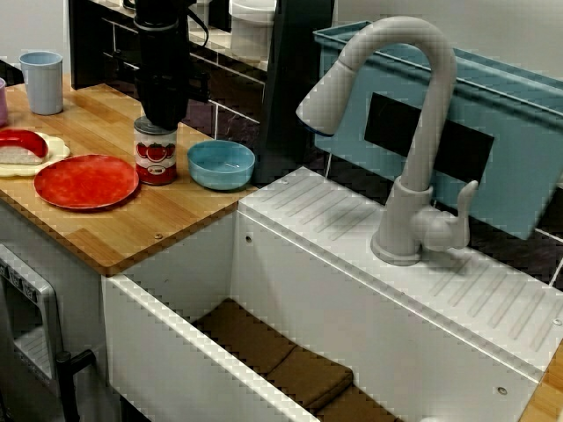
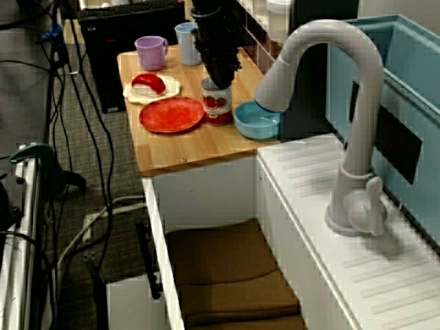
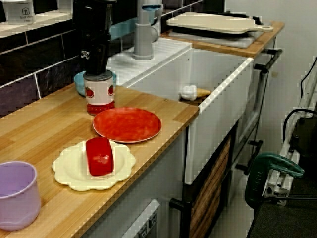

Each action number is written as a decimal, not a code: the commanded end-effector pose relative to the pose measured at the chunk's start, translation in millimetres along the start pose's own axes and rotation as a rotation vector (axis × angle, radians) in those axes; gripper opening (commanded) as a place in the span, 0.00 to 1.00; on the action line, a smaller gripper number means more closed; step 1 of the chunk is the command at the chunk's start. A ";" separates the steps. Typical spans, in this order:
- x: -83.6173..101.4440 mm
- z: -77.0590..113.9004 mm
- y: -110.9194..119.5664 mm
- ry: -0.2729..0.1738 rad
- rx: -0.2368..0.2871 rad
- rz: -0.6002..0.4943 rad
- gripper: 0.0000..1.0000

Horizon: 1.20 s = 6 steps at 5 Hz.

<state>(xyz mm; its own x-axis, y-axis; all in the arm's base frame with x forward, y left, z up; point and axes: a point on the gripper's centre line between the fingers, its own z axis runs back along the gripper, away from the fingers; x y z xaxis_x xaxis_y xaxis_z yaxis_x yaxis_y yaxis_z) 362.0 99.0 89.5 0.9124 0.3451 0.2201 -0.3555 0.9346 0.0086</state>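
Right now the arm's black fingers (image 1: 164, 116) point straight down onto the top of a cylindrical metal tin with a red tomato label (image 1: 156, 158). The tin stands upright on the pale wooden worktop (image 1: 149, 230). In the view from the worktop's end, the fingers meet the rim of the tin's lid. The dark housing hides their tips, so I cannot tell how far apart they are or whether they have hold of the tin.

A flat round red plate (image 1: 86, 181) lies just beside the tin on one side. On the other side, toward the white sink (image 1: 299, 290), sits a shallow light-blue bowl (image 1: 221, 163), near the tin but apart from it.

Farther along the worktop are a scalloped cream plate (image 3: 69, 174) carrying a red loaf-shaped block (image 3: 99, 156), a lilac mug (image 3: 17, 194) and a pale blue cup (image 1: 42, 82). A grey curved tap (image 1: 413, 132) rises behind the sink, which adjoins the worktop.
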 end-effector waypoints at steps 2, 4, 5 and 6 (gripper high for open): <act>12.8 48.9 22.5 -0.062 -0.033 0.022 1.00; 14.1 54.2 46.6 -0.069 -0.019 -0.029 1.00; 20.5 51.7 60.8 -0.060 0.012 -0.087 1.00; 28.2 44.9 71.5 -0.086 0.019 -0.119 1.00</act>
<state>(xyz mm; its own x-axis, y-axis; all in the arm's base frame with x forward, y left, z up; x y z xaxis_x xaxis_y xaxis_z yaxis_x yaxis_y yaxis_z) 344.5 161.7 118.2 0.9416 0.2346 0.2416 -0.2527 0.9665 0.0461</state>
